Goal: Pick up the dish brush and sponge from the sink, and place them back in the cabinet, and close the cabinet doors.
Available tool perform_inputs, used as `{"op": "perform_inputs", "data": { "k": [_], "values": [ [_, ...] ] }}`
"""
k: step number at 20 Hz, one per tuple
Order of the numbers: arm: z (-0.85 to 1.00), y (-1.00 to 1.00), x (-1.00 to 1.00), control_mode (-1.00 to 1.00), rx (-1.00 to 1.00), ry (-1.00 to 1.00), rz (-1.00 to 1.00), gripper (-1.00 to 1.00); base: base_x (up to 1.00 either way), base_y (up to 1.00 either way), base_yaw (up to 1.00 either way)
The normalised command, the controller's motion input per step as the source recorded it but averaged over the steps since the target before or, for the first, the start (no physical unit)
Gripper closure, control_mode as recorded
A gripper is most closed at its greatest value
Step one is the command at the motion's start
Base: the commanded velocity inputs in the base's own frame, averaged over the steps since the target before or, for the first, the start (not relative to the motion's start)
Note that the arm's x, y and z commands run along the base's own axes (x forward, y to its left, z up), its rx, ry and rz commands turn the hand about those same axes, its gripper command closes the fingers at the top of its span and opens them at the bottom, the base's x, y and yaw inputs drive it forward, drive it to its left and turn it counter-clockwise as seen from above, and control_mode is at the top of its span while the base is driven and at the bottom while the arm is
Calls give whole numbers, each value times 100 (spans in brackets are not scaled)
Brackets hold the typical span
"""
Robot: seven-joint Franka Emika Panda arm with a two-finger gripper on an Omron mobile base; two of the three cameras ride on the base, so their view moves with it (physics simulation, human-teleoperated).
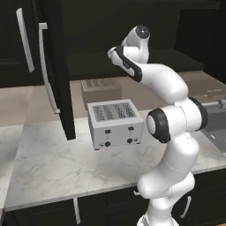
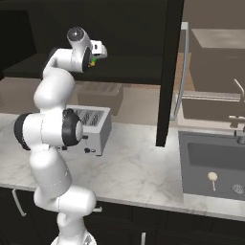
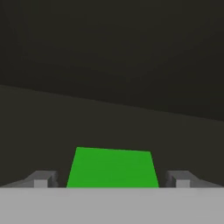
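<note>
- Marble-patterned bench [image 1: 57, 163] fills the lower half of the left base view; black wall cabinet [image 1: 114, 31] spans the top of the frame, dark shelf [image 2: 129, 72] inside.
- Cabinet doors: one [image 1: 55, 70] stands open, edge-on at centre left of the left base view, with a long silver bar handle; another [image 2: 168, 72] stands edge-on at upper centre of the right base view.
- Silver toaster [image 1: 115, 124] on the bench at frame centre, just below the shelf.
- Arm reaches up into the cabinet; tool [image 2: 97, 53] at upper left of the right base view, a speck of green at its tip.
- Hand view: sponge [image 3: 113, 168], green face up, lies flat on the shelf at bottom centre, between the two fingertips [image 3: 42, 179]. Gaps show on both sides; jaws wide, not gripping.
- Sink [image 2: 215, 162] at lower right of the right base view; dish brush [image 2: 212, 179] lies in the basin, near the round drain [image 2: 238, 188].
</note>
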Motion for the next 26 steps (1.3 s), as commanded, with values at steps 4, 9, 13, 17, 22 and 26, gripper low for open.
{"op": "perform_inputs", "data": {
  "k": [4, 9, 13, 17, 22, 26],
  "values": [
    [0, -4, -5, -100, 0, -2, 0, -100, 0, 0, 0],
    [5, -12, -21, -100, 0, 0, 0, -100, 0, 0, 0],
    [18, -16, -31, -100, 0, 0, 0, -100, 0, 0, 0],
    [21, -14, -42, -100, 0, 0, 0, -100, 0, 0, 0],
    [10, -14, -68, -100, 0, -2, 0, -100, 0, 0, 0],
    [0, -11, -89, -100, 0, -8, 0, -100, 0, 0, 0]
  ]
}}
